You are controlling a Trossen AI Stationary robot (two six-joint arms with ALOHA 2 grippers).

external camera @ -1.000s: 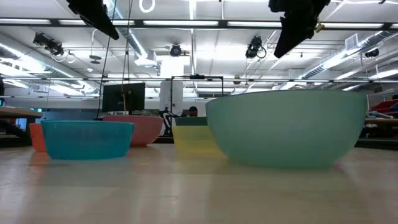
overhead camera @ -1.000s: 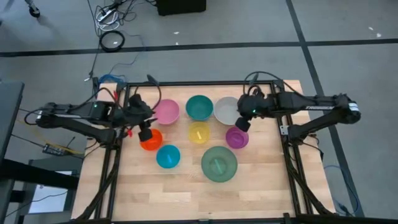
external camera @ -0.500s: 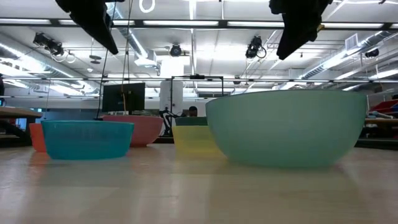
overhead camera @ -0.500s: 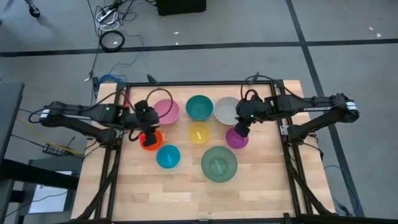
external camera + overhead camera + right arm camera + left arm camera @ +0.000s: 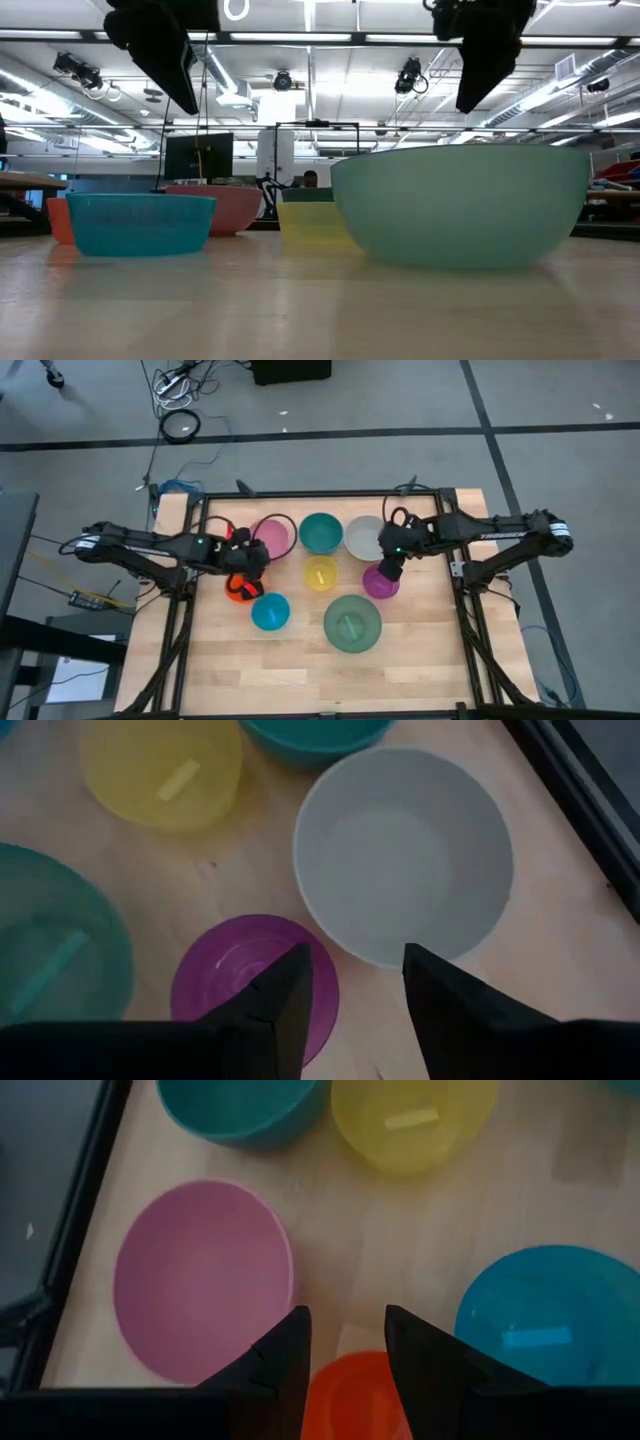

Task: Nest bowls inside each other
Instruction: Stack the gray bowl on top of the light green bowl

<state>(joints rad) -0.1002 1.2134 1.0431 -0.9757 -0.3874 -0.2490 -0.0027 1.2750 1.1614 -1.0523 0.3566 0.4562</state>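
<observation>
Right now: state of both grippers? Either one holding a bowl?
Left gripper: open, empty, above the orange bowl.
Right gripper: open, empty, over the purple bowl beside the white-grey bowl.

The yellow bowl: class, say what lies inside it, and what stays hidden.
Inside the yellow bowl only a small pale strip, perhaps a label, shows on its floor; no other bowl sits in it. The table beneath is covered.

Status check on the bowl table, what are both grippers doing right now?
Left gripper open over the orange bowl, empty. Right gripper open above the purple bowl and white bowl, empty. All bowls separate, none nested. Nothing in the way.
</observation>
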